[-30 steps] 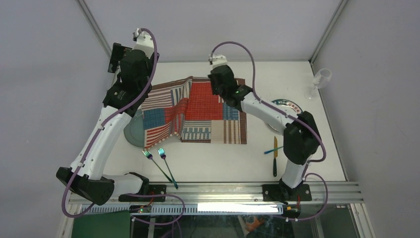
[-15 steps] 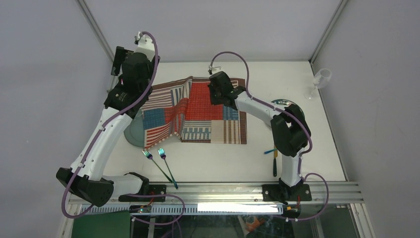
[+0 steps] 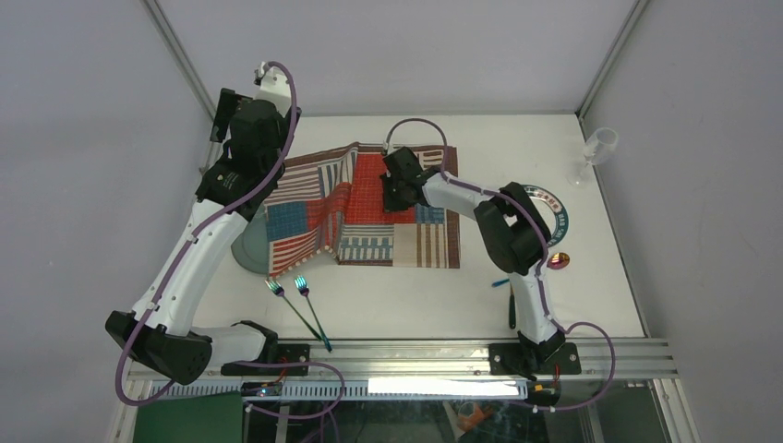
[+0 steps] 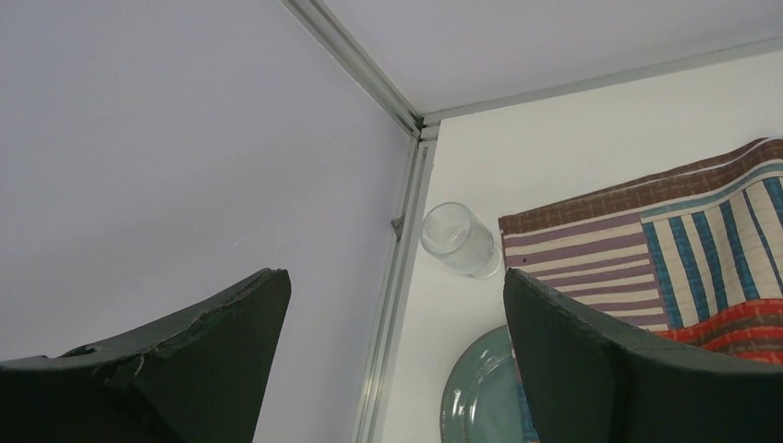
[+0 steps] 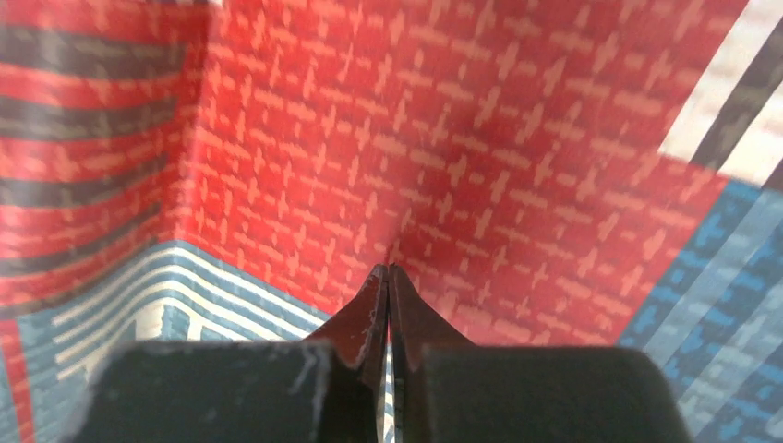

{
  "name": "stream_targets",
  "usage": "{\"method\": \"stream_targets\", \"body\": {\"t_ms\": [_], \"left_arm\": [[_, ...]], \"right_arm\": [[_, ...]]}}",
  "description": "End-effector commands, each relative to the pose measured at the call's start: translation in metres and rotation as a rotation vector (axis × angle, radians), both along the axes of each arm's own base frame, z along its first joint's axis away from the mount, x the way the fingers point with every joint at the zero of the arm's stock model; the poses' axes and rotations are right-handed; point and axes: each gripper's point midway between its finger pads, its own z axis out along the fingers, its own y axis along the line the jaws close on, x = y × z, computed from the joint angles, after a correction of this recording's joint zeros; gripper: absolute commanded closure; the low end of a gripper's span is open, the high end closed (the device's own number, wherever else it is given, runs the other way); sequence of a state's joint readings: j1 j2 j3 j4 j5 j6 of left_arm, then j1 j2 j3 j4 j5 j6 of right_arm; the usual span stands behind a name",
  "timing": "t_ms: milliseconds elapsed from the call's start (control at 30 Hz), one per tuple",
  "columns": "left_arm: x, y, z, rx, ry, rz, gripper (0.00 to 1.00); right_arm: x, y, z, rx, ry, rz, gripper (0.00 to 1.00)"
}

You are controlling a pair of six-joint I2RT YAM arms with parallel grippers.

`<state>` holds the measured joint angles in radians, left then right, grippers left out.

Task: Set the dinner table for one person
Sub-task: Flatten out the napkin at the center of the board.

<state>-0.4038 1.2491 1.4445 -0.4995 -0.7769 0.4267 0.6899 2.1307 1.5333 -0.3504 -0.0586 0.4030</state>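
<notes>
The white dinner table point(image 3: 415, 300) carries a striped red-blue-white placemat point(image 3: 369, 208) with a raised fold down its left half. My right gripper point(image 3: 397, 189) is shut, its tips point(image 5: 388, 269) against the mat's red patch point(image 5: 480, 138); I cannot tell if cloth is pinched. My left gripper point(image 3: 229, 111) is open and empty, held above the far left corner; its jaws stand wide apart in the left wrist view point(image 4: 397, 360). A teal plate point(image 3: 246, 251) lies partly under the mat's left edge point(image 4: 646, 249).
Two forks point(image 3: 300, 305) lie near the front left. A dark plate point(image 3: 557, 210), a shiny spoon point(image 3: 557, 261) and a black-handled knife point(image 3: 512, 309) are on the right. A stemmed glass point(image 3: 596, 152) stands far right. A tumbler point(image 4: 459, 242) sits by the far left rail.
My right gripper has moved left and down onto the red patch, and its elbow has folded inward, uncovering the dark plate and spoon. The left gripper has barely moved.
</notes>
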Motion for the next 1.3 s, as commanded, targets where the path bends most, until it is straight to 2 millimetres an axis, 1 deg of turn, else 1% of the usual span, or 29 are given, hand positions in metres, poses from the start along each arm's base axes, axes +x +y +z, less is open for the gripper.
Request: {"method": "stream_targets", "body": {"t_ms": [0, 100, 167, 267, 400, 433, 467, 500, 533, 700, 800, 1000, 1100, 1267], "left_arm": [[0.001, 0.0, 0.006, -0.033, -0.032, -0.004, 0.1], [0.001, -0.001, 0.005, -0.034, -0.032, -0.009, 0.1], [0.001, -0.002, 0.005, -0.034, -0.029, -0.014, 0.1], [0.002, -0.003, 0.003, -0.035, -0.025, -0.021, 0.1], [0.004, -0.005, -0.003, -0.04, -0.014, -0.025, 0.1], [0.004, -0.005, -0.005, -0.041, -0.01, -0.027, 0.1], [0.004, -0.005, -0.007, -0.039, -0.007, -0.029, 0.09], [0.004, -0.006, -0.008, -0.041, -0.005, -0.03, 0.09], [0.005, -0.006, -0.009, -0.041, -0.002, -0.029, 0.09], [0.006, -0.007, -0.014, -0.04, 0.008, -0.031, 0.09], [0.006, -0.008, -0.016, -0.042, 0.011, -0.039, 0.09], [0.007, -0.009, -0.016, -0.041, 0.013, -0.039, 0.08], [0.006, -0.008, -0.018, -0.035, 0.018, -0.035, 0.08], [0.006, -0.008, -0.02, -0.033, 0.021, -0.036, 0.08]], "right_arm": [[0.01, 0.016, 0.008, 0.053, -0.005, -0.002, 1.0], [0.014, 0.01, 0.004, 0.027, -0.015, -0.026, 1.0], [0.018, 0.0, 0.001, -0.015, -0.031, -0.063, 1.0], [0.027, -0.022, -0.005, -0.084, -0.038, -0.146, 1.0], [0.032, -0.056, -0.011, -0.147, -0.024, -0.244, 1.0], [0.033, -0.065, -0.013, -0.152, -0.015, -0.274, 1.0], [0.032, -0.071, -0.014, -0.15, -0.005, -0.295, 1.0], [0.036, -0.083, -0.014, -0.143, 0.006, -0.328, 1.0], [0.036, -0.091, -0.016, -0.141, 0.02, -0.347, 1.0], [0.037, -0.124, -0.024, -0.137, 0.065, -0.419, 1.0], [0.04, -0.139, -0.024, -0.144, 0.067, -0.446, 1.0], [0.048, -0.16, -0.025, -0.169, 0.064, -0.476, 1.0], [0.053, -0.181, -0.025, -0.181, 0.067, -0.521, 1.0], [0.054, -0.212, -0.023, -0.165, 0.074, -0.6, 1.0]]}}
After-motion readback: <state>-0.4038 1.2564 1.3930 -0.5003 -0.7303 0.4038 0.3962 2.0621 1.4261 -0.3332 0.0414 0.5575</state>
